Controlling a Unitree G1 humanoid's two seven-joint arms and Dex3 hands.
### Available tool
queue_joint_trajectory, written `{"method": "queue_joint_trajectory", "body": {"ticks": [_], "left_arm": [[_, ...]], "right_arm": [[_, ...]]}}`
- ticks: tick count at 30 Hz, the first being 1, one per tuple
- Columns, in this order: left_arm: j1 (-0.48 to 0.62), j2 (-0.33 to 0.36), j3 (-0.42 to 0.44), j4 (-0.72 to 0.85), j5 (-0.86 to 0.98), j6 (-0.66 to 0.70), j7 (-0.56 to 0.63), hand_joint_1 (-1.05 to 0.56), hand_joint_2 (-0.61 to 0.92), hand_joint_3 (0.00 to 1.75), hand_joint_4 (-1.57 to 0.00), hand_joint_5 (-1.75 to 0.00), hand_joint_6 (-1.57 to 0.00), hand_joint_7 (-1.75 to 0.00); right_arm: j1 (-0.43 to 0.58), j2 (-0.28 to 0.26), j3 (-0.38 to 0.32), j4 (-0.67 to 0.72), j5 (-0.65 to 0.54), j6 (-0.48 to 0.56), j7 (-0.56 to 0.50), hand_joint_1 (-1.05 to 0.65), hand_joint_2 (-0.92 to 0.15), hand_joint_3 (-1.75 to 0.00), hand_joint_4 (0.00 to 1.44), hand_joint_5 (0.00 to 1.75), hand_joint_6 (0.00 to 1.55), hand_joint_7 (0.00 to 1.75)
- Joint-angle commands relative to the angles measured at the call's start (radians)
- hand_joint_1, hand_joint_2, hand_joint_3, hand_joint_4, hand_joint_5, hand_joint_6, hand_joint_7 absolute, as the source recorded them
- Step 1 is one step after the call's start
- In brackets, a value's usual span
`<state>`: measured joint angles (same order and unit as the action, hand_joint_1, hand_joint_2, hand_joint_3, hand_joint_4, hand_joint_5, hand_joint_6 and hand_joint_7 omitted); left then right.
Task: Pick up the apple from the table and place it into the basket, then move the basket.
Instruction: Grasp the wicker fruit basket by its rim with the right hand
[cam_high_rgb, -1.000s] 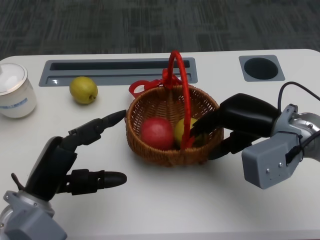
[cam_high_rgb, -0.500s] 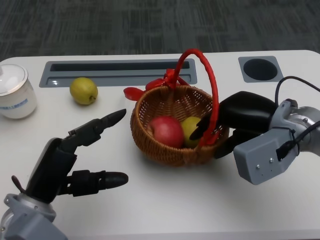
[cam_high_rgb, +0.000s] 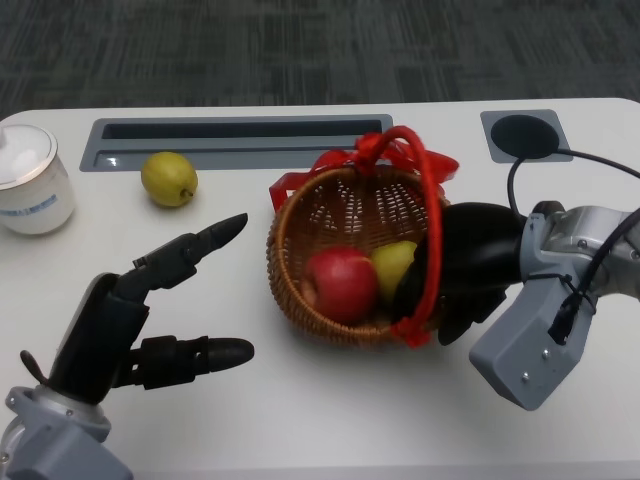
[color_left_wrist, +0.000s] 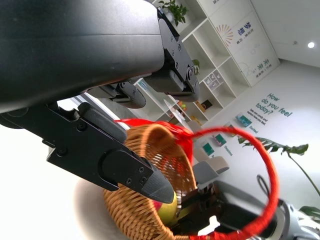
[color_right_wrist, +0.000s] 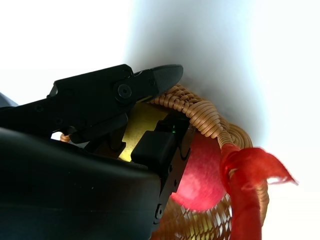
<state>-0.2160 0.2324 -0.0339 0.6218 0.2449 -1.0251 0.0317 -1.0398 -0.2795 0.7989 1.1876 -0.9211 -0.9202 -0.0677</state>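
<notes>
We see the apple (cam_high_rgb: 343, 284) already lying in the basket (cam_high_rgb: 330, 215), next to a yellow-green pear (cam_high_rgb: 397, 266), so the placing looks done and the moving is in hand. Our right robot hand (cam_high_rgb: 465, 265) grips the basket's right rim, fingers over the edge by the red handle (cam_high_rgb: 430, 215), and the basket sits tilted, its left side raised and its mouth tipped toward the right. Our left robot hand (cam_high_rgb: 150, 315) hovers above the counter (cam_high_rgb: 300, 400) left of the basket, fingers spread and holding nothing, apart from the wicker.

The risk we judge greatest is the tilt: held by one rim only, the basket could tip further and let the apple or pear roll out over the low right edge. The wicker could also slip in a one-sided grip, since the weight hangs off to the left. A second fruit, yellow-green (cam_high_rgb: 168, 178), and a white lidded cup (cam_high_rgb: 30, 180) stand at the far left, well apart from the basket.
</notes>
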Motion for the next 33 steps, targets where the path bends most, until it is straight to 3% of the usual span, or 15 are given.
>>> {"method": "queue_joint_trajectory", "body": {"ticks": [1, 6, 10, 15, 17, 20, 21, 24, 26, 33], "left_arm": [[-0.008, 0.015, 0.018, -0.004, -0.003, -0.004, 0.016, -0.59, 0.78, 0.0, -0.59, -0.01, -0.54, -0.01], [-0.004, 0.011, 0.022, -0.018, -0.003, 0.009, 0.018, -0.58, 0.78, 0.0, -0.59, -0.01, -0.55, -0.01], [0.002, 0.006, 0.029, -0.02, 0.004, 0.006, 0.031, -0.58, 0.79, 0.01, -0.6, -0.01, -0.56, -0.01], [0.009, 0.0, 0.049, -0.029, 0.042, 0.004, 0.083, -0.62, 0.8, 0.01, -0.62, -0.01, -0.56, -0.01], [0.012, -0.001, 0.059, -0.033, 0.054, 0.0, 0.105, -0.63, 0.8, 0.0, -0.62, -0.01, -0.57, -0.01], [0.012, 0.003, 0.07, -0.03, 0.067, -0.017, 0.134, -0.62, 0.8, 0.0, -0.63, -0.01, -0.57, -0.01], [0.012, 0.005, 0.073, -0.027, 0.071, -0.023, 0.142, -0.61, 0.8, 0.0, -0.63, -0.01, -0.58, -0.01], [0.012, 0.008, 0.079, -0.018, 0.083, -0.034, 0.16, -0.59, 0.79, 0.0, -0.64, -0.01, -0.58, -0.01], [0.013, 0.008, 0.08, -0.016, 0.088, -0.039, 0.167, -0.59, 0.79, 0.0, -0.64, -0.01, -0.59, -0.01], [0.022, 0.007, 0.078, -0.018, 0.088, -0.05, 0.174, -0.57, 0.78, 0.0, -0.66, -0.01, -0.61, -0.01]], "right_arm": [[-0.026, -0.024, 0.003, -0.05, -0.005, 0.004, 0.052, -0.19, -0.77, 0.0, 0.9, 0.6, 1.05, 0.01], [-0.022, -0.024, -0.019, -0.076, 0.012, -0.006, 0.027, -0.22, -0.86, -0.01, 0.89, 0.69, 1.06, 0.01], [-0.026, -0.017, -0.041, -0.061, 0.02, 0.006, -0.025, -0.27, -0.9, -0.01, 0.94, 0.58, 1.06, 0.01], [-0.032, -0.008, -0.055, -0.019, 0.019, 0.035, -0.065, -0.24, -0.86, 0.0, 0.9, 0.88, 1.11, 0.03], [-0.032, -0.007, -0.057, -0.003, 0.018, 0.038, -0.074, -0.22, -0.84, 0.0, 0.85, 1.09, 1.1, 0.19], [-0.025, -0.011, -0.063, 0.016, 0.024, 0.03, -0.093, -0.22, -0.86, 0.0, 0.81, 1.26, 0.88, 0.66], [-0.021, -0.013, -0.067, 0.02, 0.027, 0.026, -0.098, -0.24, -0.87, 0.0, 0.83, 1.19, 0.86, 0.63], [-0.011, -0.017, -0.078, 0.031, 0.041, 0.021, -0.11, -0.27, -0.9, 0.0, 0.99, 0.68, 0.94, 0.18], [-0.005, -0.018, -0.083, 0.037, 0.046, 0.02, -0.116, -0.26, -0.9, 0.0, 1.07, 0.45, 0.96, 0.05], [0.011, -0.015, -0.099, 0.059, 0.056, 0.006, -0.124, -0.34, -0.92, -0.08, 1.11, 0.38, 1.0, 0.01]]}}
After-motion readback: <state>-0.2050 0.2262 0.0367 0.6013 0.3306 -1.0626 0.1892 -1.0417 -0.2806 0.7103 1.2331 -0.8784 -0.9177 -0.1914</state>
